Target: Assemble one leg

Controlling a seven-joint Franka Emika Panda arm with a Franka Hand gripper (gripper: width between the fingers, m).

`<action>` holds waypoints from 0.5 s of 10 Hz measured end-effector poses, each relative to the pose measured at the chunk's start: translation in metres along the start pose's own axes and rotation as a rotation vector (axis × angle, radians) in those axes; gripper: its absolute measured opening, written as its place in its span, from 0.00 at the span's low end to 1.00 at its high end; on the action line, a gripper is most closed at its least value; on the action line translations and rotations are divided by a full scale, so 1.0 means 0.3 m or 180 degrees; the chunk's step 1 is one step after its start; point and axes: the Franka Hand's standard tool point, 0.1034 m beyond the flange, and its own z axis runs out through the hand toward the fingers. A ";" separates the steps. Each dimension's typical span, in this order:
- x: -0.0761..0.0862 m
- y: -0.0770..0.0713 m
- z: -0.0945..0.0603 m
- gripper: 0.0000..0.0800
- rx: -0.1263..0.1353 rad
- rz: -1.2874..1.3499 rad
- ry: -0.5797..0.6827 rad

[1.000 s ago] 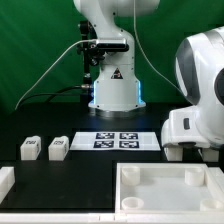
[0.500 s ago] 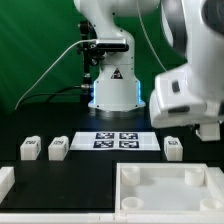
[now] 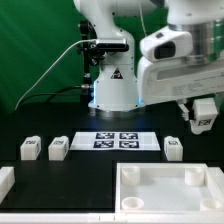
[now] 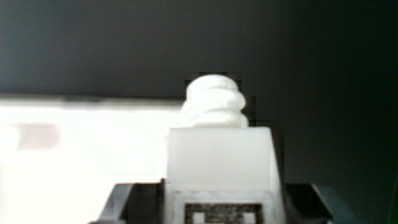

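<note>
My gripper (image 3: 203, 120) hangs high at the exterior view's right, shut on one leg (image 3: 204, 110), a small white block with a tag, held well above the table. In the wrist view the same leg (image 4: 222, 150) fills the space between my dark fingers (image 4: 135, 200), its rounded threaded end (image 4: 215, 98) pointing away and its tag facing the camera. Three more legs lie on the black table: two (image 3: 30, 148) (image 3: 58, 148) at the exterior view's left and one (image 3: 173, 148) right of the marker board (image 3: 115, 140).
The large white tray-like piece (image 3: 160, 170) with a raised rim lies at the front right. Another white part (image 3: 5, 181) shows at the front left edge. The robot base (image 3: 112, 90) stands behind the marker board.
The arm has risen from low at the right of the table to high up, carrying a leg. The leg right of the marker board came into view as it lifted.
</note>
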 end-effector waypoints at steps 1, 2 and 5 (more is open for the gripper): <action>0.094 0.033 -0.047 0.36 -0.0038 -0.0053 0.0407; 0.165 0.042 -0.073 0.36 -0.0082 -0.0162 0.0788; 0.187 0.066 -0.084 0.36 -0.0246 -0.0215 0.1834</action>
